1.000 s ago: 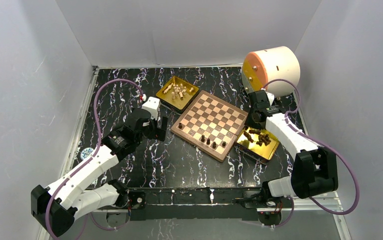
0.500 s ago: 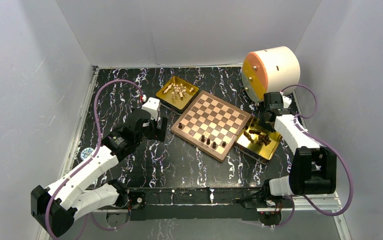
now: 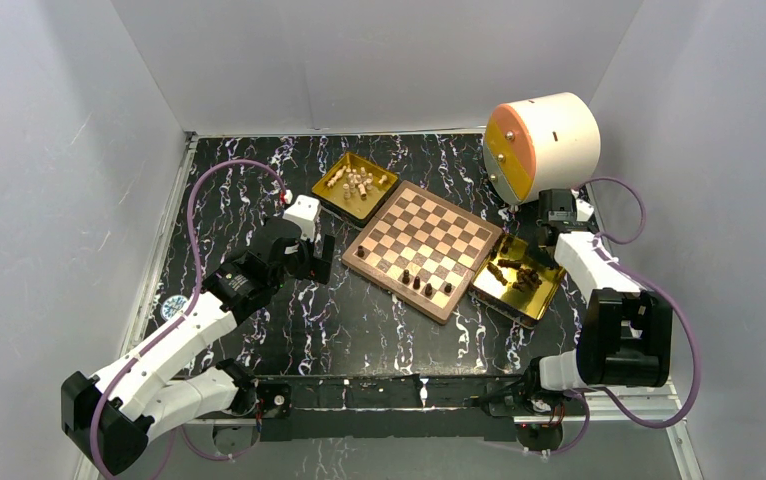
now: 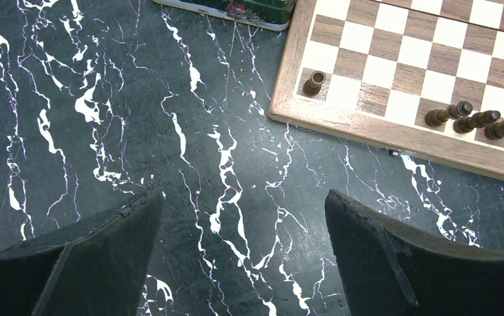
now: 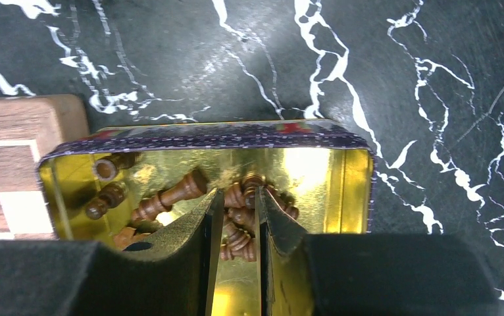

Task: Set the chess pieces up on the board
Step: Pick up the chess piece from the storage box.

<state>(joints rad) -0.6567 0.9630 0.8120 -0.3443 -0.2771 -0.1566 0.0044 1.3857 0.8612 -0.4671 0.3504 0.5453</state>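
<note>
Well, the left gripper (image 4: 241, 197) had its fingers spread wide, with only the black table (image 4: 104, 99) between them. The board (image 4: 401, 72) lay ahead of the fingers and off to one side. One dark piece (image 4: 314, 83) stood on its corner square. The right gripper (image 5: 239, 194) had its fingers close together, above the gold tray (image 5: 341, 191). Brown chess pieces (image 5: 177, 191) lay below those fingers. The fingers pinched none of them.
</note>
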